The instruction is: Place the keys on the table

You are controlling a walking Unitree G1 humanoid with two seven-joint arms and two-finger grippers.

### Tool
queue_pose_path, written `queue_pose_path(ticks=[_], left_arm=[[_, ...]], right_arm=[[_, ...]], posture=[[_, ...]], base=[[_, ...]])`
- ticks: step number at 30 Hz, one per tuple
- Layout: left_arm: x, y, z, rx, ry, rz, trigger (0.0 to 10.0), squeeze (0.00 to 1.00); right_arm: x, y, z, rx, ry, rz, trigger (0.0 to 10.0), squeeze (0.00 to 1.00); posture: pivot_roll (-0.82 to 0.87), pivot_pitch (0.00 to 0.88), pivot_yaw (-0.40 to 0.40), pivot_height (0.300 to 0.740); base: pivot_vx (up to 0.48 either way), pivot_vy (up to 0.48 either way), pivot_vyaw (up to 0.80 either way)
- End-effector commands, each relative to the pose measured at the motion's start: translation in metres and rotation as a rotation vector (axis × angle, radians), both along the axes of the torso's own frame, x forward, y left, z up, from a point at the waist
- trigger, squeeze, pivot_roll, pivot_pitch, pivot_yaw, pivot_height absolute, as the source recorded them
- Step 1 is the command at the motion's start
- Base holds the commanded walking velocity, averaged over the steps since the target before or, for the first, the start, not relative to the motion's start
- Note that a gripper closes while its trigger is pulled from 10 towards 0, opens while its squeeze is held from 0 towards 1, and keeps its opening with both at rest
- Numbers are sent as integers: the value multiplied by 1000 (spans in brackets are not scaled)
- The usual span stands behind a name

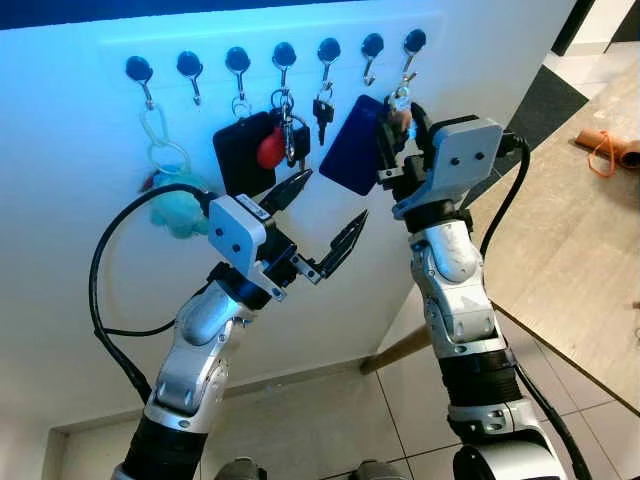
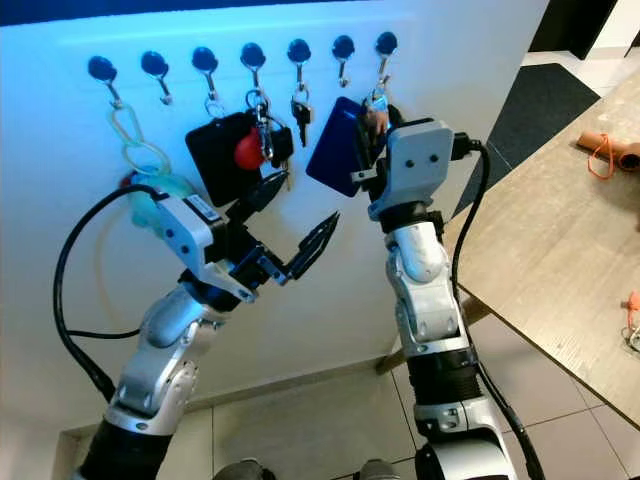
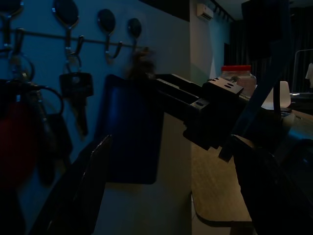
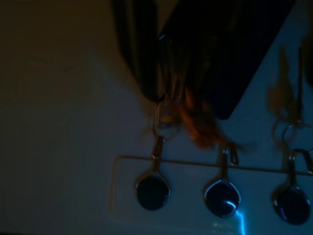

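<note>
1. The white wall [image 1: 60,330] carries a row of seven round-headed hooks [image 1: 283,55], and to the robot's right a wooden table [image 1: 560,250] stands well apart from both grippers, below and behind the raised right arm.
2. The right gripper [image 1: 392,128] is up against the wall just below the last hook [image 1: 414,42] on the right; the keys [image 1: 401,100] with a brownish furry fob hang there on a ring, and a dark blue card tag [image 1: 352,145] hangs just beside them. In the right wrist view one finger lies close along the key ring [image 4: 161,115], but I cannot tell whether the jaws are apart or clamped on it.
3. The left gripper [image 1: 315,222] hovers lower, its jaws spread wide and empty, the keys up and to its right.
4. The bunch hangs with its long axis vertical. The right arm is clearly nearer, so lifting the ring up off the hook looks like its job.
</note>
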State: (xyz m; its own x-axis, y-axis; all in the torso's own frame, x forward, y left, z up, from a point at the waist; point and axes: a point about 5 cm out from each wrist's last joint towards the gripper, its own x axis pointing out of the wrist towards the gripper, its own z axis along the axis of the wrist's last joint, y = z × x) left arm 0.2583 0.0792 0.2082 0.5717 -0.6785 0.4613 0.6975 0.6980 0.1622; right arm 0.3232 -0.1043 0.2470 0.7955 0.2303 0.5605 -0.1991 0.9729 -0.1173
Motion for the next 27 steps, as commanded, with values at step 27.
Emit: queue_pose_path(ticks=[27], left_arm=[[-1,-4,0,2,-11,-5,10000,0]], right_arm=[[-14,9,32,20,-157,48,1059,0]], posture=[[40,97,-11,740]], base=[[0,0,0]])
